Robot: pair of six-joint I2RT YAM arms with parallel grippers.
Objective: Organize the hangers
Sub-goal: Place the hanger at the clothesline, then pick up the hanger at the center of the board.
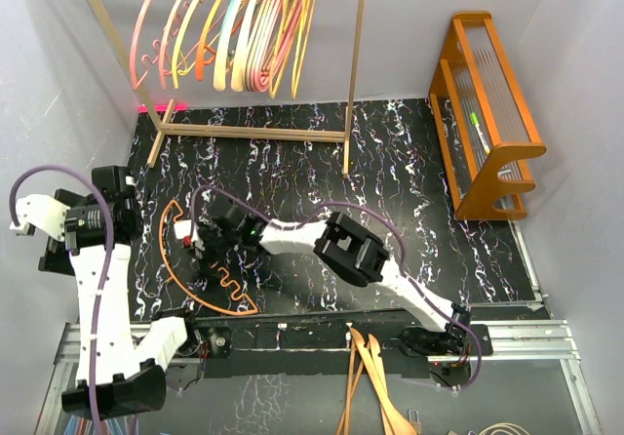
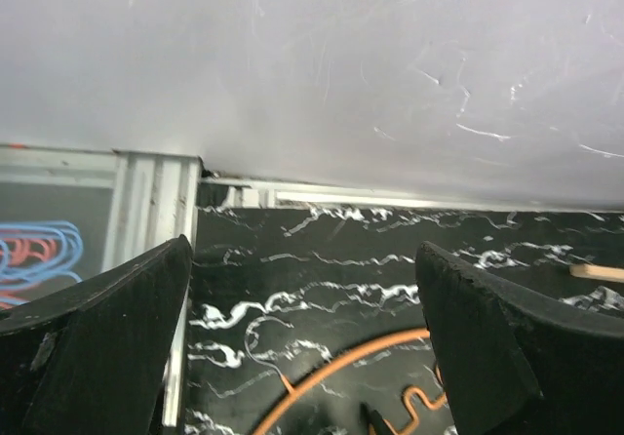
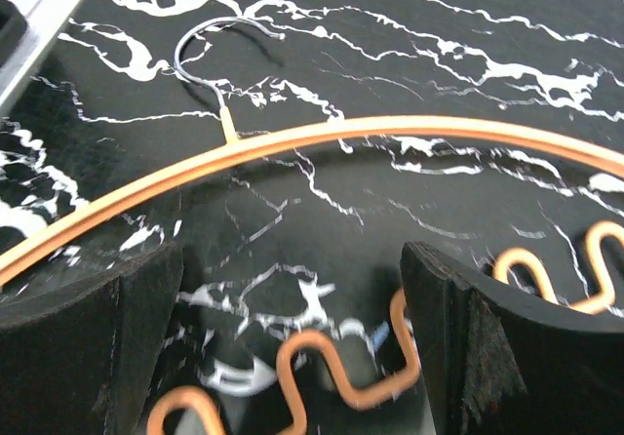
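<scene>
Top external view: one orange hanger (image 1: pixel 168 264) lies flat on the black marbled table (image 1: pixel 409 181), front-left, well apart from the other hangers (image 1: pixel 234 25) hooked on the wooden rack (image 1: pixel 253 133) at the back.
Right gripper (image 3: pixel 292 298): right over that hanger, fingers spread wide with nothing in them. Its wavy bar (image 3: pixel 331 376) runs across the gap between them. Can't really tell from this angle whether the tips are touching the table yet.
Left gripper (image 2: pixel 302 298): also wide open and empty, parked off to the left by the wall (image 2: pixel 312 74), looking down at the hanger's curve.
Step in hand: looks to me like lining up the pickup of the stray hanger, not grabbed yet.
Next move: probably go lower and pinch the thin bar. It's skinny and flat on the surface, so the tips need to get right down. After that, get its metal hook (image 3: pixel 210 40) over the rack's rail.
Surface: glossy black with white veining, metal rail along the near edge.
Room: pale walls close in, an orange wooden stand (image 1: pixel 487 113) on the right, light wooden hangers (image 1: pixel 370 376) up front, a blue and pink wire bunch (image 2: pixel 39 250) just past the table edge.
</scene>
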